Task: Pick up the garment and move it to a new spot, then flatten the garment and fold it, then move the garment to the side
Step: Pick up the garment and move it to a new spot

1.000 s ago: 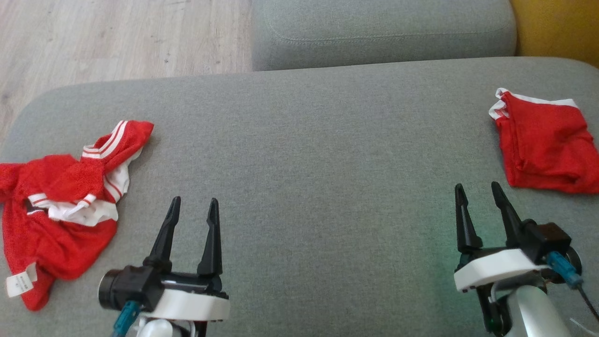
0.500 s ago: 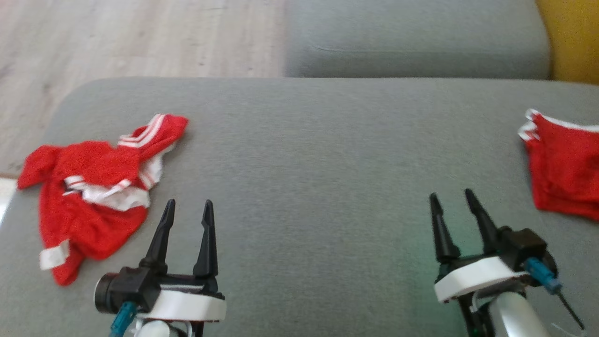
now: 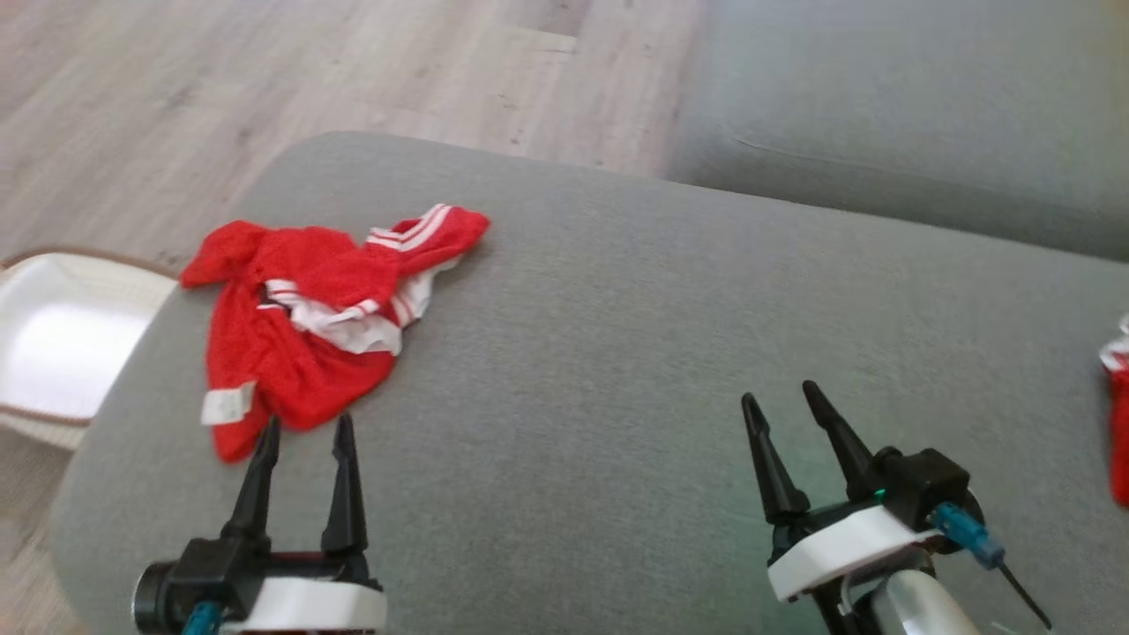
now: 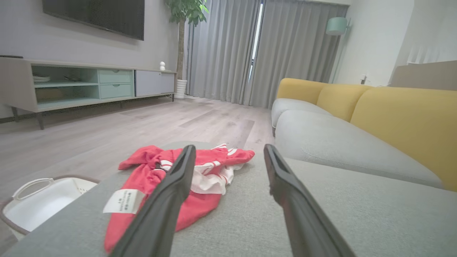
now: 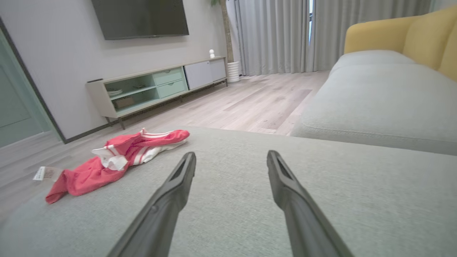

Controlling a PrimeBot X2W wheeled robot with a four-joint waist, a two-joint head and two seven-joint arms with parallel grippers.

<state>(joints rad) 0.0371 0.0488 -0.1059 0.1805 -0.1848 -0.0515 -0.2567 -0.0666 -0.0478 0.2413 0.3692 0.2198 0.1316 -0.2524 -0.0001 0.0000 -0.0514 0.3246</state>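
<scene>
**Item:** crumpled red garment (image 3: 300, 344), white trim, label showing. Lies at left end of grey cushion (image 3: 600, 353), near its rounded edge, not yet flattened or folded.

**Left gripper** (image 3: 307, 422): fingers spread wide, holding nothing. Tips just short of garment's near hem.

**Right gripper** (image 3: 780, 394): spread wide, empty, over cushion's bare middle, well apart from garment.

**Change:** head camera swung leftward. Garment now nearer view centre; second red piece (image 3: 1118, 423) at cushion's right end nearly out of frame. Garment itself unmoved on cushion.

**Meaning:** pickup not begun — robot likely lining up left-side grab.

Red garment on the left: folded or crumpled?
Crumpled. The red garment lies bunched on the grey cushion, white lining and label turned out.
</scene>
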